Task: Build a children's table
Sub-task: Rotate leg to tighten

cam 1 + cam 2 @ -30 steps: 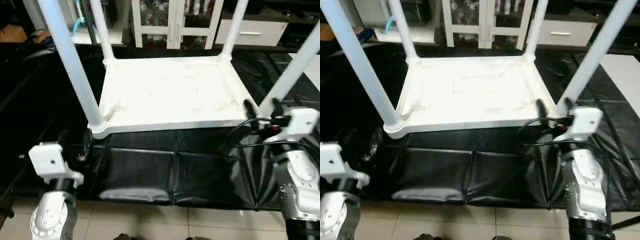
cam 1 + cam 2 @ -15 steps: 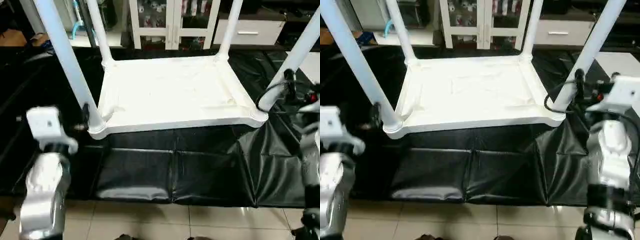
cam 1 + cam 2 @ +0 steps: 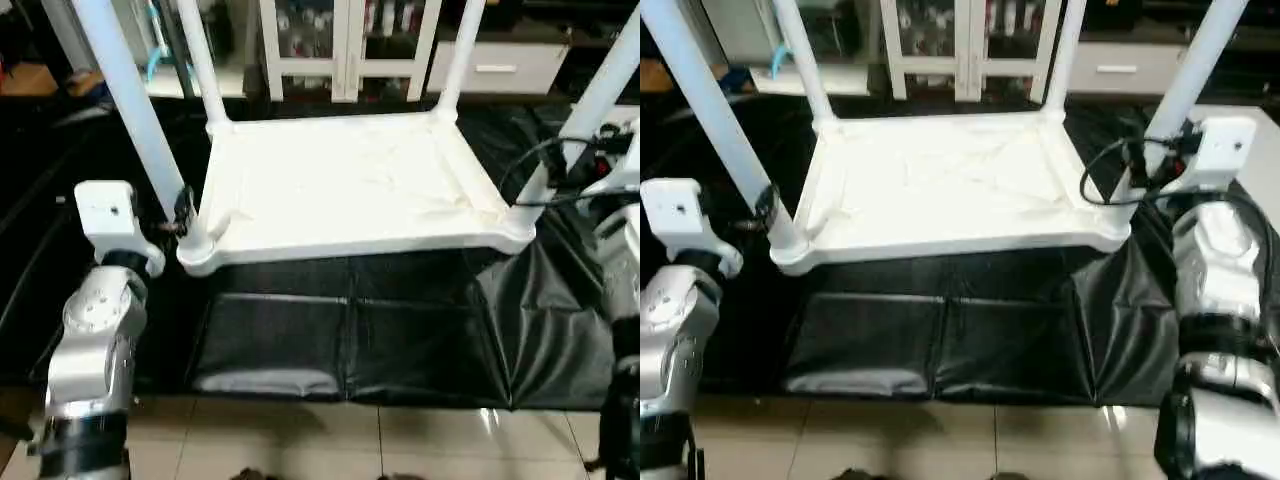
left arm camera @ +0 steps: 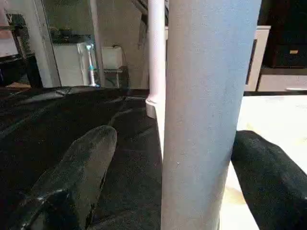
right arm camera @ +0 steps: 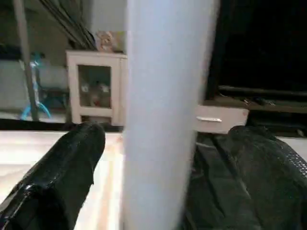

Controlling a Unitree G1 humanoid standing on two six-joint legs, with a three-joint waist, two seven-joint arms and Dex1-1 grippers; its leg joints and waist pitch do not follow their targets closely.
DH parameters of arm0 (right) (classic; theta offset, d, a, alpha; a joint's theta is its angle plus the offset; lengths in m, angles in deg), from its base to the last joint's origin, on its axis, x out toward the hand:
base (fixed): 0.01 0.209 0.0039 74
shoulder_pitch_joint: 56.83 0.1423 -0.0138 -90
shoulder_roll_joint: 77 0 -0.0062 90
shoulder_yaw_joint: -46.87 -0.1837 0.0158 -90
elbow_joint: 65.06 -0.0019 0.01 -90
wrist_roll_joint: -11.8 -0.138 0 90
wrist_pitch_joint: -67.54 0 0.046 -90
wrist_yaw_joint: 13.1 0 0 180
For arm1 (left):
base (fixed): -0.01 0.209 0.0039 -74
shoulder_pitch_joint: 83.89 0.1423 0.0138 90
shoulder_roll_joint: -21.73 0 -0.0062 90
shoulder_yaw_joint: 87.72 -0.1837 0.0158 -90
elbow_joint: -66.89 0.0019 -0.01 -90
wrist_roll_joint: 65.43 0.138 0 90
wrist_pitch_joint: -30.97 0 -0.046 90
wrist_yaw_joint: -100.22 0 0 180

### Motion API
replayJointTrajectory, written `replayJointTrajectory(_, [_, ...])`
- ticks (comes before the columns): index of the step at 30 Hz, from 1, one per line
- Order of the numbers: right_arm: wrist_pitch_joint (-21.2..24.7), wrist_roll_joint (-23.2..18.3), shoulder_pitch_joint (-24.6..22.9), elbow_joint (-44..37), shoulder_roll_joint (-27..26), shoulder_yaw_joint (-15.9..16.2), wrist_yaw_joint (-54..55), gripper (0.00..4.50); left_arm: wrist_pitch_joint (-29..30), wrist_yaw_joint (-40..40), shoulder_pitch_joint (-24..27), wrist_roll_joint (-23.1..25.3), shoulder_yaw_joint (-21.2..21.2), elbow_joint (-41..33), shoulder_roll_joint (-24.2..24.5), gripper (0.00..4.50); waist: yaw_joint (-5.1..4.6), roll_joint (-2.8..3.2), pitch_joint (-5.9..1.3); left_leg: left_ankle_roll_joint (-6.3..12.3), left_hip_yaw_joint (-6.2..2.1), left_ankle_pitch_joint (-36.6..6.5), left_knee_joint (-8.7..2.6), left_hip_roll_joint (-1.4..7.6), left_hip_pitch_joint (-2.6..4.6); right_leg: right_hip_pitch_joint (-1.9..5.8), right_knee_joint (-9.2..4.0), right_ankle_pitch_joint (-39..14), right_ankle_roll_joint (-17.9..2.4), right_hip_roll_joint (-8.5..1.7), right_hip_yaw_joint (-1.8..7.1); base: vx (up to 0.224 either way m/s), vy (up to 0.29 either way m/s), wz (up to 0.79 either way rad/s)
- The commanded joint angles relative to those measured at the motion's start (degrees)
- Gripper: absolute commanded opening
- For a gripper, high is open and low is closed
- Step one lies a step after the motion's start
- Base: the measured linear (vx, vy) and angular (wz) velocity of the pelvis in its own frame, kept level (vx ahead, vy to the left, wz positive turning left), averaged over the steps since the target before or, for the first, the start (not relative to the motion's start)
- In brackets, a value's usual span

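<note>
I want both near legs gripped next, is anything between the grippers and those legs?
Nothing visible. The left gripper has its open fingers on either side of the near left leg, and the right gripper straddles the near right leg the same way. Only open air lies between fingers and legs.

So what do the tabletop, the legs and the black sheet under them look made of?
Tabletop: apparently moulded white plastic, matte, with raised ribs and rim. Legs: smooth white tubes, likely plastic too. Sheet: glossy black, creased and folded, probably vinyl or coated fabric.
</note>
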Motion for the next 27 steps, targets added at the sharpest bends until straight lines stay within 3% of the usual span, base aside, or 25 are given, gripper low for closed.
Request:
replayJointTrajectory(1, [0.28,1.13,1.46,2.29,0.79,0.63,0.9,4.5,0.49,0.24,-1.53,1.05,0.33,1.55,1.29,4.19,-0.14,-0.58,-4.45,2.49,-0.44,-10.77,-3.67,1.62,1.44,2.13,-3.79,-9.23,-15.27,-2.75,0.86,0.0,0.0,0.0])
replayJointTrajectory(5, [0.5,1.34,4.09,6.97,1.7,0.93,-0.02,4.5,0.14,1.57,-4.2,0.56,0.25,3.43,1.88,4.19,-0.15,-0.68,-4.51,2.83,-0.51,-10.52,-3.61,1.69,1.26,2.2,-3.6,-8.99,-15.35,-2.88,0.82,0.0,0.0,0.0])
replayJointTrajectory(13, [0.84,2.0,7.09,13.54,2.75,1.92,-4.71,4.5,0.49,3.81,-6.54,-1.53,0.06,6.4,2.1,4.19,0.05,-0.11,-4.67,4.5,-0.46,-8.95,-3.35,1.75,1.2,2.13,-3.12,-4.48,-17.43,-2.76,0.62,0.0,0.0,0.0])
replayJointTrajectory(17, [-0.07,2.49,8.62,15.72,2.85,2.81,-6.54,4.14,1.44,7.25,-8.31,-3.25,-0.79,6.92,1.73,3.79,0.22,-0.23,-4.62,4.69,-0.39,-9.41,-3.38,1.93,1.26,2.04,-3.08,-4.35,-18.26,-2.91,0.59,0.0,0.0,0.0])
replayJointTrajectory(27, [-1.55,3.12,10.66,18.8,3.44,3.26,-8.5,3.34,3.2,10.21,-8.08,-4.99,-1.68,6.2,1.86,2.92,0.13,-0.41,-4.46,4.97,-0.02,-10.7,-3.52,2.1,1.36,1.86,-3.25,-6.26,-17.93,-3.04,0.5,0.0,0.0,0.0])
